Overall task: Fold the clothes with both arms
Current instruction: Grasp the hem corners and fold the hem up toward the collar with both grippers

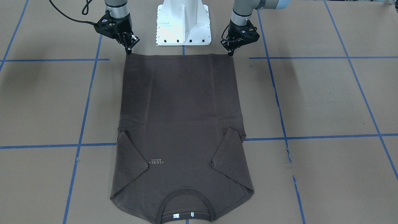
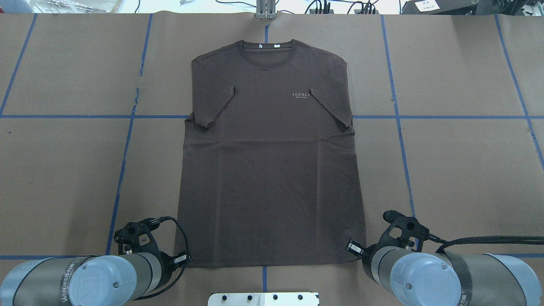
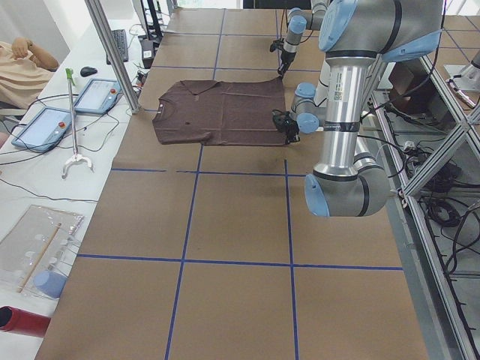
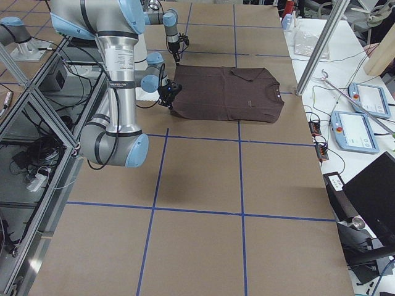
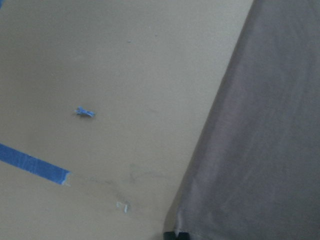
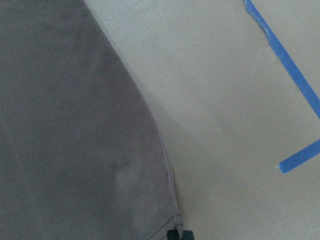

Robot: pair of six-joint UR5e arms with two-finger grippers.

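Observation:
The dark brown T-shirt lies flat on the brown table, collar away from the robot, both sleeves folded inward onto the chest. It also shows in the overhead view. My left gripper is down at one hem corner, with its jaws pinched together on the cloth. My right gripper is pinched the same way on the other hem corner. In the left wrist view the shirt corner meets a black fingertip at the bottom edge. The right wrist view shows the same at its corner.
The white pedestal base stands just behind the hem, between the arms. Blue tape lines grid the table. In the exterior left view a metal post and tablets stand past the collar end.

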